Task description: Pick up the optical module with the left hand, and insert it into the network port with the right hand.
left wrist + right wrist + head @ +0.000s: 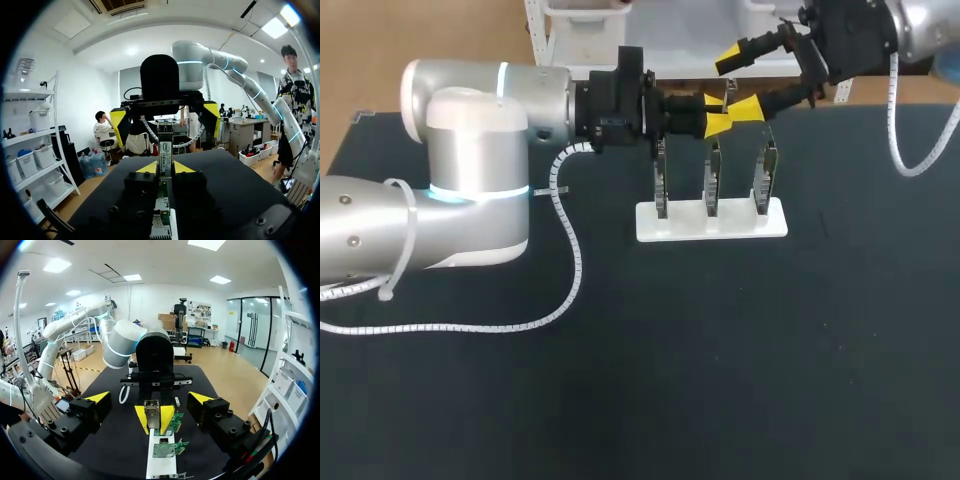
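The optical module point(728, 99), a small silver block, is held between the yellow tips of my left gripper point(712, 113), which is shut on it above the middle board. In the left wrist view the module point(165, 152) stands upright between the tips of that gripper point(165, 168). My right gripper point(738, 84) faces it from the far side, open wide, one tip on either side of the module without touching it. In the right wrist view the module point(152, 413) sits ahead of my right gripper point(149, 398), midway between its spread fingers. Three circuit boards point(711, 180) carry the ports.
The boards stand upright in a white holder point(775, 222) at the table's far middle, directly under both grippers. The holder point(159, 467) and green boards point(173, 423) also show below the module. A white spiral cable point(565, 240) trails from my left arm across the black table point(720, 360).
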Motion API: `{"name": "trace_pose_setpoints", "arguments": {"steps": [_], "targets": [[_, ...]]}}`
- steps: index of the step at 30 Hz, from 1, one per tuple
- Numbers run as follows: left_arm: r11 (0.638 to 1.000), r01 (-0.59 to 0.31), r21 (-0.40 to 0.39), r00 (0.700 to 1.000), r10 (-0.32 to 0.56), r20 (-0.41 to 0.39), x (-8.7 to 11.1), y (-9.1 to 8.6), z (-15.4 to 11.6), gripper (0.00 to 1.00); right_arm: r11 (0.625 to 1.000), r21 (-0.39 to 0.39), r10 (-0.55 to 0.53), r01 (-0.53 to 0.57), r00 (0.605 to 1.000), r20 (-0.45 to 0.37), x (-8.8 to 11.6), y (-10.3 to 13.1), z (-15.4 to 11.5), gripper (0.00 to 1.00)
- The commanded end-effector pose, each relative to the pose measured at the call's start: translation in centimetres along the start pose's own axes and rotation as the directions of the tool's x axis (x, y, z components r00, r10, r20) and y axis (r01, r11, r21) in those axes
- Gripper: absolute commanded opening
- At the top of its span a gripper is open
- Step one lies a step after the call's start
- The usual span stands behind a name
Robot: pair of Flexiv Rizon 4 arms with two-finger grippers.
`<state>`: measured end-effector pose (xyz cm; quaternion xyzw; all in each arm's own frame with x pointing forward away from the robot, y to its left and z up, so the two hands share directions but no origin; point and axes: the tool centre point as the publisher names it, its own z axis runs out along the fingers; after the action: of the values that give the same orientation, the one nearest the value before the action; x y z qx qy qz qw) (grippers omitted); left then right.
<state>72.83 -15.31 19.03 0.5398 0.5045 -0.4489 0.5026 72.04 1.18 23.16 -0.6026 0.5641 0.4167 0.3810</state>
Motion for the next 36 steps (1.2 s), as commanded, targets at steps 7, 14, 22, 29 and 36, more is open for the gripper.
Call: {"name": "trace_pose_setpoints", "arguments": {"steps": [7, 14, 22, 29, 36], "targets": [[1.0, 0.0, 0.002, 1.0, 0.0, -0.001, 0.04, 0.13, 0.04, 0.0, 1.0, -0.008, 0.001, -0.001, 1.0, 0.001, -0.02, -0.46, 0.0, 1.0], [1.0, 0.0, 0.002, 1.0, 0.0, -0.001, 0.04, 0.13, 0.04, 0.0, 1.0, -0.008, 0.001, -0.001, 1.0, 0.001, -0.02, -0.46, 0.0, 0.69], [1.0, 0.0, 0.002, 1.0, 0.0, -0.001, 0.04, 0.13, 0.04, 0.0, 1.0, -0.008, 0.001, -0.001, 1.0, 0.001, -0.02, -0.46, 0.0, 0.0], [1.0, 0.0, 0.002, 1.0, 0.0, -0.001, 0.04, 0.13, 0.04, 0.0, 1.0, -0.008, 0.001, -0.001, 1.0, 0.001, -0.02, -0.46, 0.0, 0.0], [1.0, 0.0, 0.002, 1.0, 0.0, -0.001, 0.04, 0.13, 0.04, 0.0, 1.0, -0.008, 0.001, -0.001, 1.0, 0.001, -0.02, -0.46, 0.0, 0.0]]}}
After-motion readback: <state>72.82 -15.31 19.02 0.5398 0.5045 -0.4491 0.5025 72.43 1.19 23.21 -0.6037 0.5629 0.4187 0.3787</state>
